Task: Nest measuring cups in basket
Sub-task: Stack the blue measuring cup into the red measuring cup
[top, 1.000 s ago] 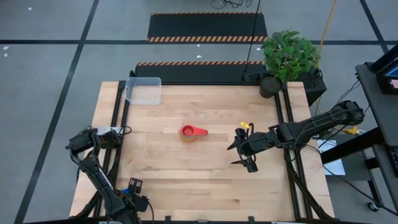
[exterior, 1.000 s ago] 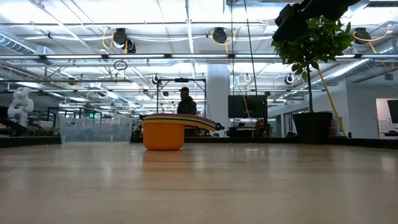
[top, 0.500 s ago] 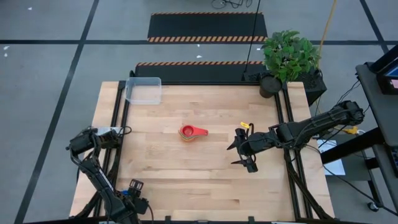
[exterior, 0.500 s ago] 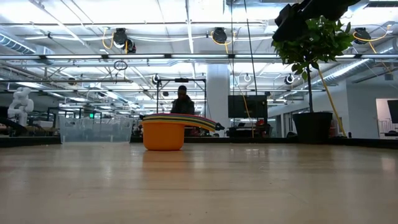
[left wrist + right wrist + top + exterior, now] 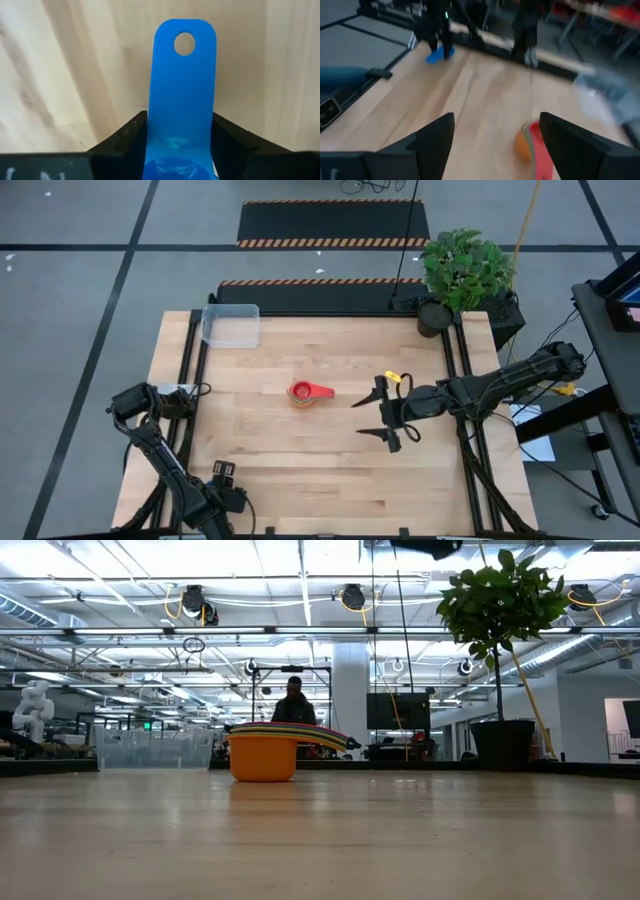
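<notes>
A red measuring cup tops a nested stack (image 5: pixel 308 393) on an orange one at mid-table; the low view shows the same stack (image 5: pixel 265 755) resting on the orange cup's base. The clear basket (image 5: pixel 231 325) stands at the far left corner. Near the front left edge my left gripper (image 5: pixel 228 498) points down, shut on a blue measuring cup (image 5: pixel 182 100). My right gripper (image 5: pixel 356 418) hovers open, right of the stack, with nothing between its fingers (image 5: pixel 432 142). My left gripper pinches the blue cup's handle between its two fingers, at the end where it joins the bowl (image 5: pixel 180 132). The fingers come from above and lie across the handle, whose holed free end (image 5: pixel 184 44) sticks out beyond them. Whether the cup rests on the wood I cannot tell.
A potted plant (image 5: pixel 462 275) stands at the far right corner. Bare wood lies between the stack and the basket. In the room beyond the table a person (image 5: pixel 292 700) shows behind the stack.
My right gripper has risen and tipped from a slant to somewhat nearer level, its fingers now toward the stack; it has left the low view almost entirely. My left gripper has shifted a little toward the table's right.
</notes>
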{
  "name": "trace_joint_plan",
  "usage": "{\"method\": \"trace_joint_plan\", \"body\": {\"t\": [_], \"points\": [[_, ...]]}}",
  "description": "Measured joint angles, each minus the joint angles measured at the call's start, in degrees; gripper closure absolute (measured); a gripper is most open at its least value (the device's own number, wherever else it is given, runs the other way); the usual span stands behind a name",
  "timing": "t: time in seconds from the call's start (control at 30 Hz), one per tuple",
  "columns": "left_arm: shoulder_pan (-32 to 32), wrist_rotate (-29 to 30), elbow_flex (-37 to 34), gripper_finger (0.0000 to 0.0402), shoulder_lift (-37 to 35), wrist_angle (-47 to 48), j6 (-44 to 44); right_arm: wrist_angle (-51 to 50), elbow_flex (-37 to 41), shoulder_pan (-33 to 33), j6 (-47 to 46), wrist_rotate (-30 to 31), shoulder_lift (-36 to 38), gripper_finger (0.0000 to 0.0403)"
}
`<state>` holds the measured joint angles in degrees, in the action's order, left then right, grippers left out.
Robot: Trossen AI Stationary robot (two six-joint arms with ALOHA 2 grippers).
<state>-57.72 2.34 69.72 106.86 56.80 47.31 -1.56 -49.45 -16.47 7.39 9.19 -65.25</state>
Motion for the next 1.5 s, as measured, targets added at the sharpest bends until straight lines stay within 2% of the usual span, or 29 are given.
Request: {"method": "trace_joint_plan", "body": {"t": [0.2,0.4,0.7,0.83,0.93,1.03,1.13,1.27,1.5], "points": [[2.0,4.6,0.5,0.0226,-0.2,0.0,-1.2,7.7,-0.1,-0.7,8.6,-0.2,-1.9,0.0117],[4.6,10.0,2.4,0.023,-0.3,0.0,-5.4,14.1,-0.1,-2.1,18.9,-0.2,-7.1,0.0117],[8.5,23.6,8.4,0.0222,-0.3,0.6,-13.2,22.6,-0.1,-4.9,35.9,0.0,-13.6,0.0117],[10.6,26.8,11.6,0.0231,-0.3,0.6,-17.3,24.4,-0.1,-5.8,40.6,4.0,-14.4,0.0117],[12.0,29.9,13.8,0.0231,-0.4,0.5,-19.6,25.1,0.0,-6.6,44.0,9.2,-14.3,0.0117],[13.5,33.2,15.0,0.0225,-0.4,0.0,-21.0,25.7,0.0,-8.2,47.4,14.8,-14.4,0.0117],[14.5,36.1,15.4,0.022,-0.4,0.0,-21.6,26.9,0.0,-10.0,50.7,17.9,-14.4,0.0117],[15.9,37.8,15.4,0.0232,-0.4,0.0,-21.7,29.7,0.0,-12.5,55.3,19.9,-14.4,0.0117],[17.8,38.3,15.4,0.0225,-0.4,-1.6,-21.7,32.4,0.0,-16.0,66.0,21.3,-15.0,0.0117]]}}
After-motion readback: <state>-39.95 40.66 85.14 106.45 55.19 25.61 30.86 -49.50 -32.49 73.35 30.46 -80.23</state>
